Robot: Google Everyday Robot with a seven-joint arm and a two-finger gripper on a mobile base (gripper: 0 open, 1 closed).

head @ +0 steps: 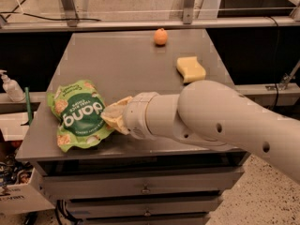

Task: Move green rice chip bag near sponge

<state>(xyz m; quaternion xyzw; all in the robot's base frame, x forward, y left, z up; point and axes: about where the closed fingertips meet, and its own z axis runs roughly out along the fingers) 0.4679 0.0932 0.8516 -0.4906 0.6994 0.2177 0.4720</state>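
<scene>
Grey counter (117, 64): middle bare, room to travel. White arm (211, 116) reaches in from the right, low along the front edge. Green rice chip bag (77, 114) lies flat at the front-left corner, close to both edges. Pincer (115, 118) grips the bag's right edge. Sponge (191, 69) well apart, back-right of the pincer, near the right edge. Orange fruit (161, 36) farther back.
</scene>
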